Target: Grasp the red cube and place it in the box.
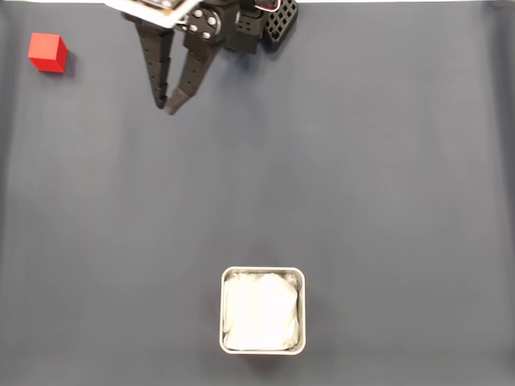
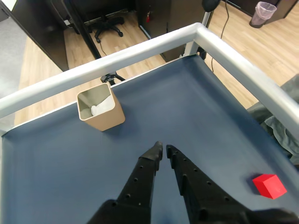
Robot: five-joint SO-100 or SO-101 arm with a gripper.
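- Broadly, the dark blue counter [image 1: 362, 177] carries everything; the wrist view adds a silver rail [image 2: 243, 60] along its edge, wooden floor and an office chair [image 2: 106, 24] beyond.
- Next, the box [image 1: 262, 273] sits near the fixed view's bottom centre, opening upward, white lining visible; the wrist view shows tan outer walls [image 2: 108, 119].
- Then the black pincer [image 1: 166, 105] hangs empty, its tips nearly together, pointing toward the box.
- Lastly, the red cube [image 1: 47, 52] rests at the top left in the fixed view, well apart, edges slightly turned; it lies lower right [image 2: 268, 185] in the wrist view.
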